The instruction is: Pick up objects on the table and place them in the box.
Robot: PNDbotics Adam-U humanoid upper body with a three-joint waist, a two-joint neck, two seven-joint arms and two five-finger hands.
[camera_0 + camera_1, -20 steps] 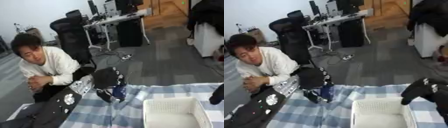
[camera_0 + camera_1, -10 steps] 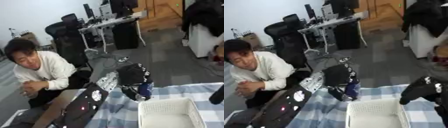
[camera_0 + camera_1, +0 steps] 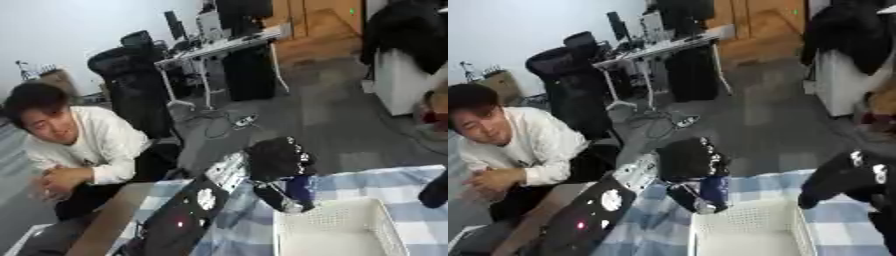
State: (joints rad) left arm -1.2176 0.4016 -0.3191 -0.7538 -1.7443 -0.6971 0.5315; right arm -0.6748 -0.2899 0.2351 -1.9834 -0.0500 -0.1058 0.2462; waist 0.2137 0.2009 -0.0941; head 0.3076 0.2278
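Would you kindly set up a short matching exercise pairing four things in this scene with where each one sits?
Things:
1. left hand
2. right hand
3. box
4. blue object

Places:
A. low in the middle, on the checked cloth
B. held under the left hand, just past the box's far left corner
C. raised beyond the box's far left corner, fingers curled
D. at the right edge, by the box's far right corner

Pairs: 1-C, 2-D, 3-A, 4-B
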